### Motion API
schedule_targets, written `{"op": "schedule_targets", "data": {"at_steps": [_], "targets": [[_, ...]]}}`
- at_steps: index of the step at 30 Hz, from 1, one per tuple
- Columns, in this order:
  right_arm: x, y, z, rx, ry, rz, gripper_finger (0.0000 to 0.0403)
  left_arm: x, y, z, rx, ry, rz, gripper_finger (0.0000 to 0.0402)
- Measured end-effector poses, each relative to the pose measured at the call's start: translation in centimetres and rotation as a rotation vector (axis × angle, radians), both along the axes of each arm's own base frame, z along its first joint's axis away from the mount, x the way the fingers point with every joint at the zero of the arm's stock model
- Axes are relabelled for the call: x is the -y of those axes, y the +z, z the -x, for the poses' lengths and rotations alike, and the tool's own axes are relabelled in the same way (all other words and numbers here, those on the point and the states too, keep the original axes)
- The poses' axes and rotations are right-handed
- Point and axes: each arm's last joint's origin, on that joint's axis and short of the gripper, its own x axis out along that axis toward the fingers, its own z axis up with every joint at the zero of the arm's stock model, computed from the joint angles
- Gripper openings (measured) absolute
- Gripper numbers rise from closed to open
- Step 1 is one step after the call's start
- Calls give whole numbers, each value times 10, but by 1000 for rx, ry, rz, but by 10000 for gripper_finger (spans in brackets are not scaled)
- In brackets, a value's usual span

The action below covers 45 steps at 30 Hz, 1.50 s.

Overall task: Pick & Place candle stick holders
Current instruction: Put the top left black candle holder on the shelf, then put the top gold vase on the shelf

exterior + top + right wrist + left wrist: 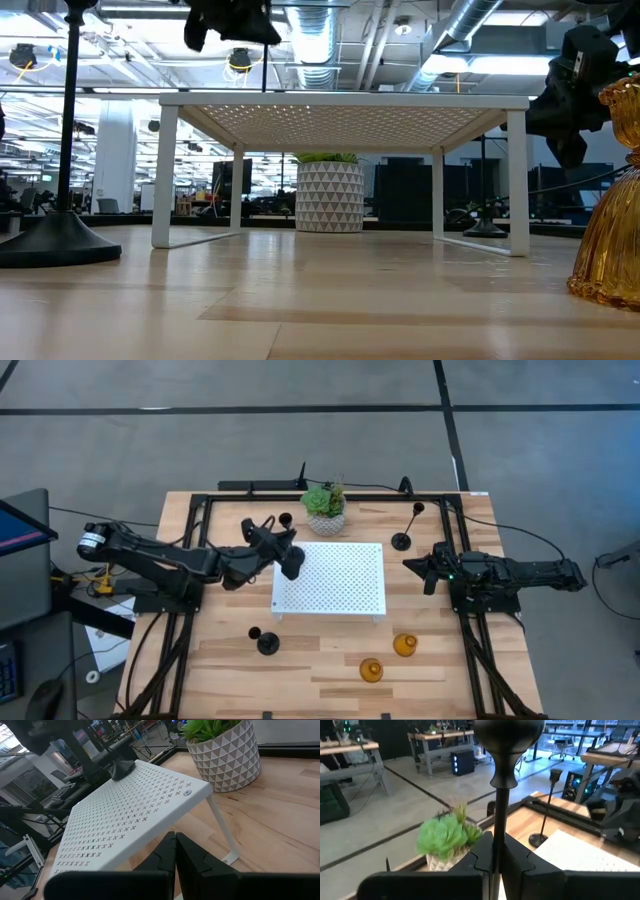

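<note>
White perforated rack (330,578) sits under my left gripper (290,565), clamped on a tall black holder (501,790); plant (325,507) behind; right gripper (418,568) closed, empty.

Light wood worktop (200,660), black frame along its edges. On it: white perforated riser (330,578) at centre, potted plant (326,510) behind it, tall black holder (403,538) right of plant, black holder (267,642) front left, two amber holders (388,658) front right.

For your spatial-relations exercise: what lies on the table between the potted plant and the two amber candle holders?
In the high view, the white perforated stand sits between the potted plant and the amber candle holders; bare wood shows past its near edge.
</note>
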Motion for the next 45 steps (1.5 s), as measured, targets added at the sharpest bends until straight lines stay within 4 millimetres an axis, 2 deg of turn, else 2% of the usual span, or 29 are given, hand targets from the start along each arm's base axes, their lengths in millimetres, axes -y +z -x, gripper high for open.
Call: {"op": "schedule_targets", "data": {"at_steps": [10,25,31,38,42,45], "targets": [[0,0,0,0,0,0,0,-1,-2,0,21,7,17,15],[0,0,0,1,1,0,0,-4,-4,-1,5,16,3,60],[0,0,0,1,3,0,0,-3,-3,-1,-16,14,-23,103],[0,0,0,0,4,-1,0,-3,-1,0,1,12,-19,184],[0,0,0,0,4,-1,0,1,4,6,-6,-27,-48,226],[0,0,0,-1,4,-1,0,10,12,15,-21,-90,-101,241]]}}
